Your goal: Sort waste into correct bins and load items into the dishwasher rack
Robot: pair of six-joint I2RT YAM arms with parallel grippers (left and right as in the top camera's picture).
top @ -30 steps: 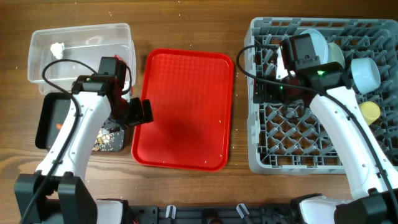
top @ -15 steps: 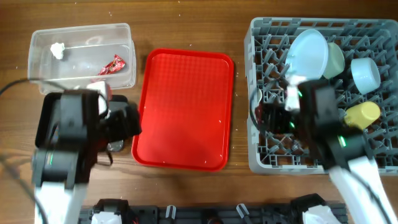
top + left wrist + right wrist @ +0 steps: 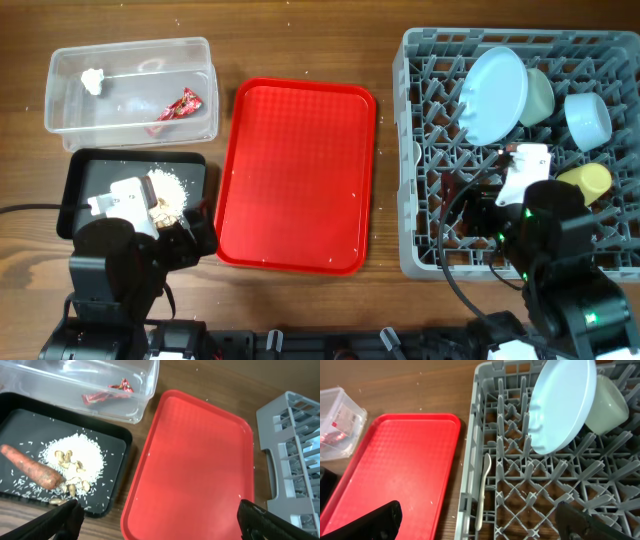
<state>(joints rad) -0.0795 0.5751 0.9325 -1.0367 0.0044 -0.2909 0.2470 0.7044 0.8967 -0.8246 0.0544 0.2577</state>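
Observation:
The clear tub (image 3: 130, 60) holds the red candy wrapper (image 3: 178, 105) and the small white scrap (image 3: 93, 78). The black tray (image 3: 100, 165) holds beige food scraps (image 3: 165, 187) and, in the left wrist view, the carrot piece (image 3: 30, 465). The grey dishwasher rack (image 3: 412, 150) holds the pale blue plate (image 3: 497, 95) on edge, the pale green bowl (image 3: 540, 95), the light blue bowl (image 3: 587, 118) and the yellow cup (image 3: 590, 180). The white spoon (image 3: 482, 492) lies in the rack's left column. My left gripper (image 3: 160, 527) is open and empty above the black tray's near edge. My right gripper (image 3: 477, 527) is open and empty above the rack's near left corner.
The flat red serving tray (image 3: 295, 175) lies between the bins and the rack. Both arms are drawn back at the near table edge, the left one (image 3: 130, 255) over the black tray's front and the right one (image 3: 550, 240) over the rack's front.
Both arms have pulled back toward the near table edge, the left away from the tub and black tray, the right away from the rack's back. The wrapper and plate now show uncovered.

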